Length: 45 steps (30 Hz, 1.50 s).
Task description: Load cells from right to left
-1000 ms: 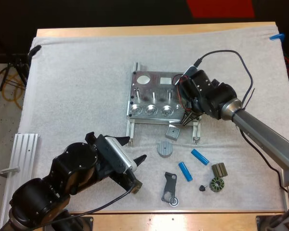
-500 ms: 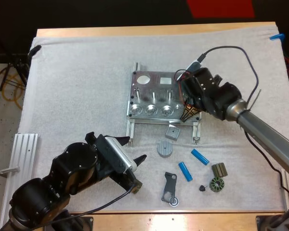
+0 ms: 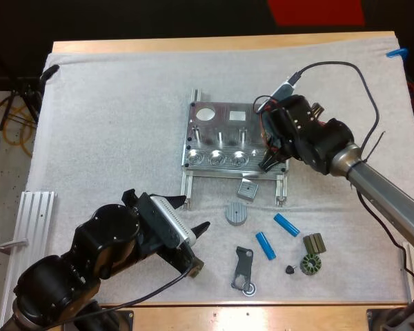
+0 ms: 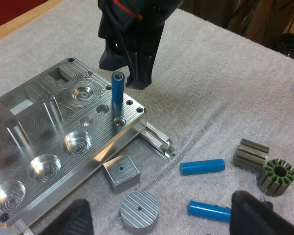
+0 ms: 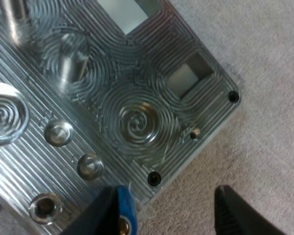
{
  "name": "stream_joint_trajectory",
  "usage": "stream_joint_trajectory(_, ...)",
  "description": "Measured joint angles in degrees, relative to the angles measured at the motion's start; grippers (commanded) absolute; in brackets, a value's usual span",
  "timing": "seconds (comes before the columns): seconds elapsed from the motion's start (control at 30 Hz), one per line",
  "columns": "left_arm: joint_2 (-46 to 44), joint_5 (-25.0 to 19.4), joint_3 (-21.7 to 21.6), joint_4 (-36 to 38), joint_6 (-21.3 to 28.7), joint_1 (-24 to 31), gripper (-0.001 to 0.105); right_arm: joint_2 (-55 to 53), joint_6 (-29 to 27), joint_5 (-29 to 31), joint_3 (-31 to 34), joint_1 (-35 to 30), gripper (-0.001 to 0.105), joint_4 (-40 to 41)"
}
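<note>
Blue cell (image 4: 117,93) upright in the fixture (image 4: 90,129)'s right front corner hole, right gripper (image 3: 271,164) released beside it.
Cell's foot sunk out of sight in the hole; from above, whole cell covered by that gripper. Wrist pitched steeply down over the fixture's corner, fingers apart, one just beside the cell. Left gripper (image 3: 193,213) high, well before the fixture, spread open, fingertips cut off in its wrist view.
</note>
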Motion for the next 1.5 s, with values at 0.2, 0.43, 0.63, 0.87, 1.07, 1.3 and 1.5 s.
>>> stream_joint_trajectory(0.2, 0.0, 0.0, 0.0, 0.0, 0.0, 0.0, 0.059, 2.31, -0.1, 0.11, 0.25, 0.0, 0.044, -0.3)
stream_joint_trajectory(0.43, 0.0, 0.0, 0.0, 0.0, 0.0, 0.0, 0.059, 2.74, -1.85, 2.67, 0.25, 0.12, 0.044, -1.64)
stream_joint_trajectory(0.63, 0.0, 0.0, 0.0, 0.0, 0.0, 0.0, 0.059, 2.88, -3.64, 4.21, 0.25, 0.12, 0.044, -2.02)
stream_joint_trajectory(0.87, 0.0, 0.0, 0.0, 0.0, 0.0, 0.0, 0.059, 3.5, -4.48, 5.55, 0.25, 0.12, 0.044, -1.49)
stream_joint_trajectory(1.07, 0.0, 0.0, 0.0, 0.0, 0.0, 0.0, 0.059, 3.59, -4.46, 5.55, 0.25, 0.12, 0.044, -1.13)
stream_joint_trajectory(1.3, 0.0, 0.0, 0.0, 0.0, 0.0, 0.0, 0.059, 3.1, -2.37, 5.56, 0.25, 0.12, 0.044, -0.72)
stream_joint_trajectory(1.5, 0.0, -0.07, 0.0, 0.0, 0.7, 0.0, 0.059, -2.29, 1.37, 3.34, 0.25, 0.12, 0.044, 2.97)
